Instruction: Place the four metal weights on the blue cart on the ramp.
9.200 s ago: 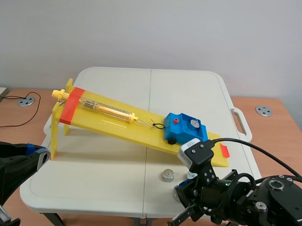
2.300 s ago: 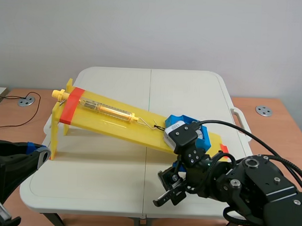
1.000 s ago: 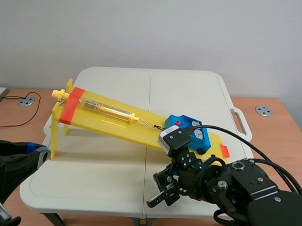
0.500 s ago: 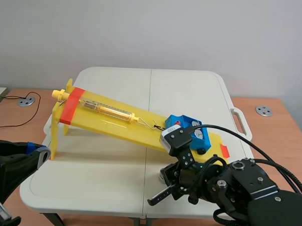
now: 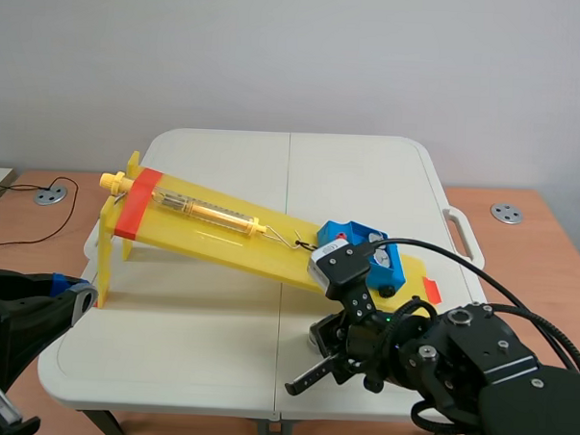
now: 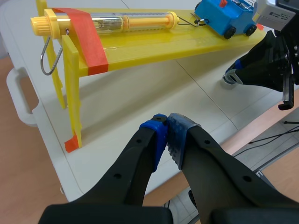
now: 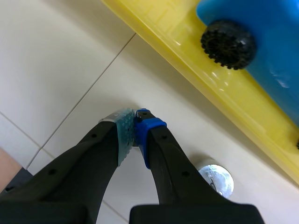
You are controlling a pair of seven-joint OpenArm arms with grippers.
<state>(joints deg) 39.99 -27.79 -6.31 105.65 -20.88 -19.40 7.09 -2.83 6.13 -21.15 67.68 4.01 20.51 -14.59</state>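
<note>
The left claw (image 6: pixel 167 122) is pinched shut and empty beside the pale worktop (image 5: pixel 198 339). A glossy yellow plastic ramp (image 5: pixel 222 239) carries the blue cart (image 6: pixel 223 17) on knobbly black wheels (image 7: pixel 228 44). The right claw (image 7: pixel 135 122), closed on the small top hook of a metal weight, sits just beside another round silvery metal weight (image 7: pixel 216 178) on the worktop.

blue cart (image 6: pixel 223 19) with black wheels (image 7: pixel 228 44); yellow ramp (image 5: pixel 222 236) with an orange-red band (image 5: pixel 137 203); silver weight (image 7: pixel 216 178); white table (image 5: pixel 349 182).

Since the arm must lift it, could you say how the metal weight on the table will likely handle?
The weight looks solid metal, so probably heavy for its size. Its shiny surface may be slippery. Lying flat, it seems unlikely to roll.
</note>
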